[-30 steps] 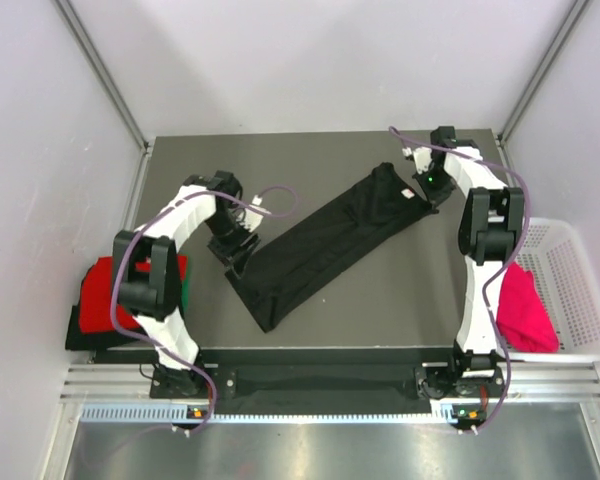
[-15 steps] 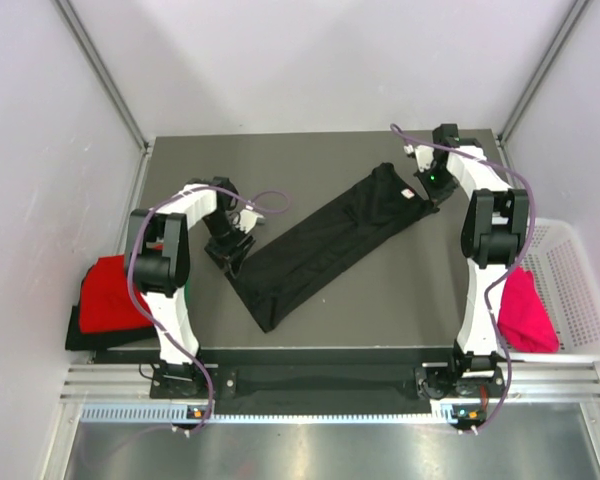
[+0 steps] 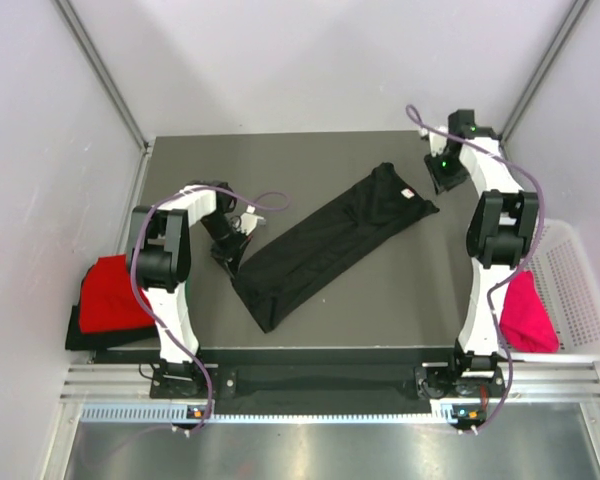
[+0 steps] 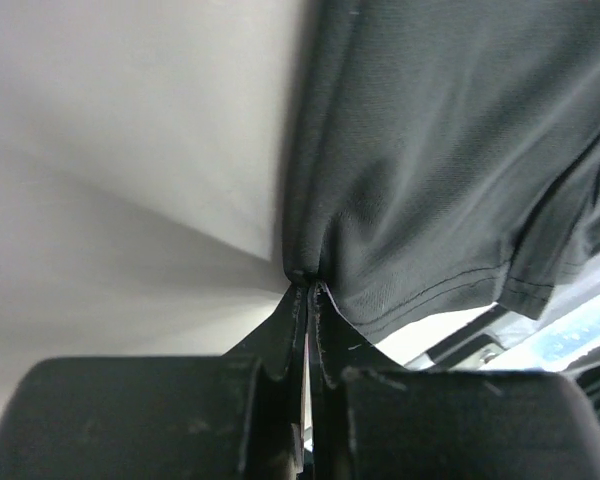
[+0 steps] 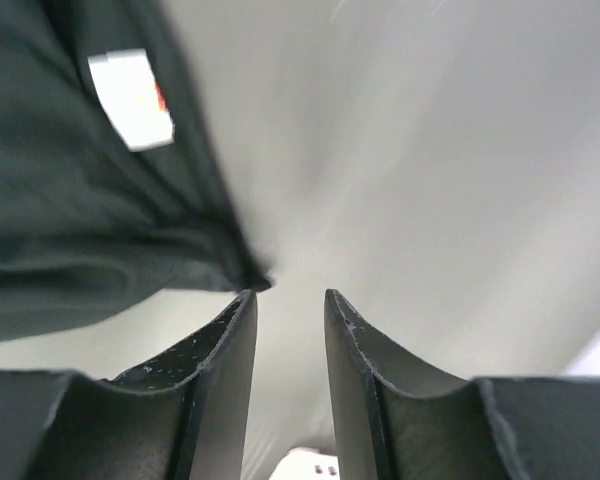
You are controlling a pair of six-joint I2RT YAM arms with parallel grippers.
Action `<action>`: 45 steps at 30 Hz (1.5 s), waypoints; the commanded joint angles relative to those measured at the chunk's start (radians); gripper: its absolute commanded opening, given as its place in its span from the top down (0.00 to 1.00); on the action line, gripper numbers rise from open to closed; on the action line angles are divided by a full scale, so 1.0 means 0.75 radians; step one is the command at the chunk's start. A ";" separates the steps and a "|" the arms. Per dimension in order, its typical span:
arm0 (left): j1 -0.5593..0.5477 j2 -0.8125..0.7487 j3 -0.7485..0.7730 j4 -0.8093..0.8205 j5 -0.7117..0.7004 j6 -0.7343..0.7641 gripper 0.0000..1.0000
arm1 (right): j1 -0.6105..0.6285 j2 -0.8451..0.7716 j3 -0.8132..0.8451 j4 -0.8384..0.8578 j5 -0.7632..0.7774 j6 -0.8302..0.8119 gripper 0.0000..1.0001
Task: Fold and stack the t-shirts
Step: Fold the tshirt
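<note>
A black shirt (image 3: 325,245) is seen folded lengthwise into a long, narrow band. It is laid slantwise across the table (image 3: 400,290), from the table's near-left part to its far-right part. The cloth is matte and lightly creased. Its wider collar end is turned towards the table's far right, and a small white label (image 3: 407,195) is shown there on top.

The band's end nearest the table's left edge is held by the left gripper (image 3: 228,256). In the left wrist view its fingers are pressed together on the cloth, which is drawn into a tight pucker at the pinch, and a stitched hem is seen beside it.

The right gripper (image 3: 446,176) is placed over the table's far-right corner. Its fingers are spread apart, with nothing between them. In its wrist view a corner of the shirt is found just beside one fingertip; whether they touch cannot be told.

A red shirt (image 3: 110,292) is stacked at the table's near-left corner. A pink shirt (image 3: 526,310) is heaped in a basket (image 3: 580,290) off the table's right edge.
</note>
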State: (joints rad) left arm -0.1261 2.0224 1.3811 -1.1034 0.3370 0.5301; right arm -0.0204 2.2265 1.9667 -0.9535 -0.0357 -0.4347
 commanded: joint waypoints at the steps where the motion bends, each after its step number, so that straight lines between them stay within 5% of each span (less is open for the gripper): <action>1: 0.002 -0.023 -0.046 0.001 0.084 0.023 1.00 | 0.005 -0.007 0.245 0.024 -0.122 0.044 0.66; 11: 0.002 -0.101 -0.121 -0.008 0.121 0.001 1.00 | 0.140 0.308 0.484 -0.001 -0.196 0.052 0.67; 24: -0.012 -0.068 -0.054 -0.028 0.197 -0.040 1.00 | 0.144 0.384 0.472 0.013 -0.157 0.042 0.60; 32: -0.032 -0.109 -0.042 -0.051 0.168 -0.042 1.00 | 0.185 0.490 0.483 -0.009 -0.071 -0.024 1.00; 42: -0.047 -0.148 -0.107 -0.022 0.099 -0.089 1.00 | 0.305 0.500 0.529 0.481 0.074 -0.062 0.96; 44: -0.053 -0.150 -0.105 -0.042 0.097 -0.081 0.85 | 0.354 0.521 0.568 0.573 0.097 -0.103 0.92; 45: -0.059 -0.158 -0.113 -0.042 0.099 -0.081 0.70 | 0.371 0.521 0.568 0.675 0.101 -0.124 0.91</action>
State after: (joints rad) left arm -0.1574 1.9583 1.3090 -1.1080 0.4099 0.4736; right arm 0.1917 2.5763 2.3520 -0.7044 0.0044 -0.4736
